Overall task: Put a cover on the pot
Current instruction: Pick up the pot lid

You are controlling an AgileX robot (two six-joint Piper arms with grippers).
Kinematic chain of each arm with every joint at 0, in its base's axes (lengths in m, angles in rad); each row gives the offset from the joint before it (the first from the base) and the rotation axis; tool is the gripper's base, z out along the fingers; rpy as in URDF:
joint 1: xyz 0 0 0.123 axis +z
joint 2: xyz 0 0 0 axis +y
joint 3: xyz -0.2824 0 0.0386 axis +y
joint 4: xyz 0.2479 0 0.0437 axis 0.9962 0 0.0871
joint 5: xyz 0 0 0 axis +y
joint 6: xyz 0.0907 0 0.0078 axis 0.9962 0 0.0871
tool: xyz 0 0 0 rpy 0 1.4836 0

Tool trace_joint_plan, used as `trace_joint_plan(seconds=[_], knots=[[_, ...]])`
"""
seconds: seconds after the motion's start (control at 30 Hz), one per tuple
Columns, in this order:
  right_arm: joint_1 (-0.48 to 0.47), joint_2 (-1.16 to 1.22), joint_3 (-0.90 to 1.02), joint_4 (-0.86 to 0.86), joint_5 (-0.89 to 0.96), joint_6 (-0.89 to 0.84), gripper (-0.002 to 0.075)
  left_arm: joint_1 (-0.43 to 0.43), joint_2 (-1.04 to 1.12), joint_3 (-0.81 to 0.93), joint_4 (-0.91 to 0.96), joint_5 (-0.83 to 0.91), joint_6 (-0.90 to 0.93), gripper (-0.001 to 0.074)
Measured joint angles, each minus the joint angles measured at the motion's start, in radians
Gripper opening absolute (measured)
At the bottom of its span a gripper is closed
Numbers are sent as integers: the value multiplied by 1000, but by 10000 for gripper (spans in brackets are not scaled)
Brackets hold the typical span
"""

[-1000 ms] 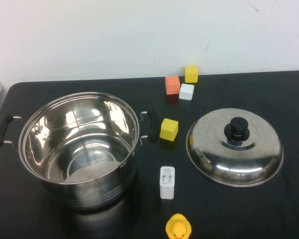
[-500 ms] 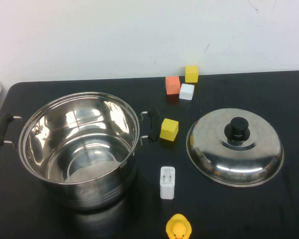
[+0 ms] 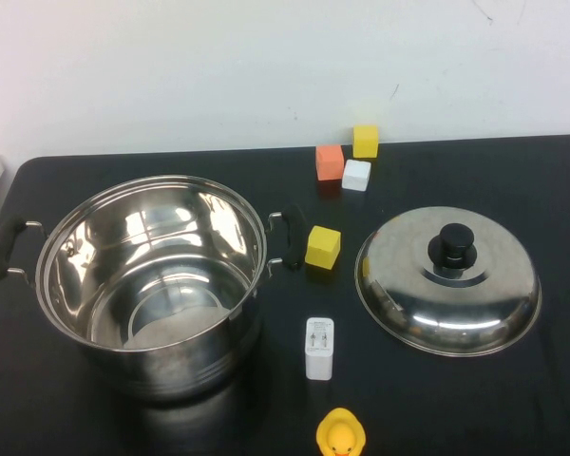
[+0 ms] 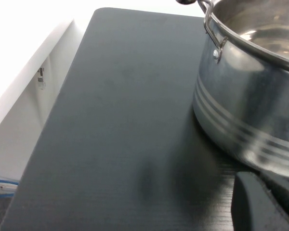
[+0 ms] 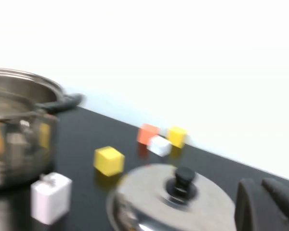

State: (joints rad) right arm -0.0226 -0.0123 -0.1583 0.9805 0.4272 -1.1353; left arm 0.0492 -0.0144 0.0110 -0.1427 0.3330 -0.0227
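The pot (image 3: 195, 366) is a big, deep, shiny steel one with two black side handles. It stands open and uncovered on the left of the black table. The domed steel lid (image 3: 408, 294) with a black knob (image 3: 452, 245) lies flat on the table to the pot's right, apart from it. Neither gripper shows in the high view. My left gripper (image 4: 274, 197) is shut and empty, held well above the table in front of the pot. My right gripper (image 5: 267, 204) is shut and empty, moving high above the table, well in front of the lid (image 5: 144, 197), with the pot (image 5: 19, 125) beyond.
A yellow cube (image 3: 322, 246) sits between the pot and the lid. An orange cube (image 3: 329, 161), a white cube (image 3: 356, 175) and another yellow cube (image 3: 365, 141) stand near the back wall. A white charger (image 3: 318, 348) and a rubber duck (image 3: 340, 434) lie near the front.
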Motion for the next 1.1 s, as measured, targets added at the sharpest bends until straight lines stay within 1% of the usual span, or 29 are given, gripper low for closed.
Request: trace_joint_plan(seconds=[0.13,0.37,0.57,0.63,0.73,0.8,0.9,0.97,1.03,1.1], knots=[[0,40,-46,58,64,-57,11,0,0,0,0,0,0,-2],[0,265,-144,163,143,-240,11,0,0,0,0,0,0,-2],[0,526,-274,194,211,-382,11,0,0,0,0,0,0,-2],[0,596,-319,194,210,-401,11,0,0,0,0,0,0,-3],[13,678,-380,145,160,-391,11,0,0,0,0,0,0,-2],[46,709,-413,70,85,-332,11,0,0,0,0,0,0,-2],[137,745,-434,-113,-115,-135,11,0,0,0,0,0,0,-2],[218,776,-434,-305,-269,94,11,0,0,0,0,0,0,-2],[285,819,-421,-455,-416,296,11,0,0,0,0,0,0,-2],[345,871,-408,-559,-560,432,11,0,0,0,0,0,0,-2]])
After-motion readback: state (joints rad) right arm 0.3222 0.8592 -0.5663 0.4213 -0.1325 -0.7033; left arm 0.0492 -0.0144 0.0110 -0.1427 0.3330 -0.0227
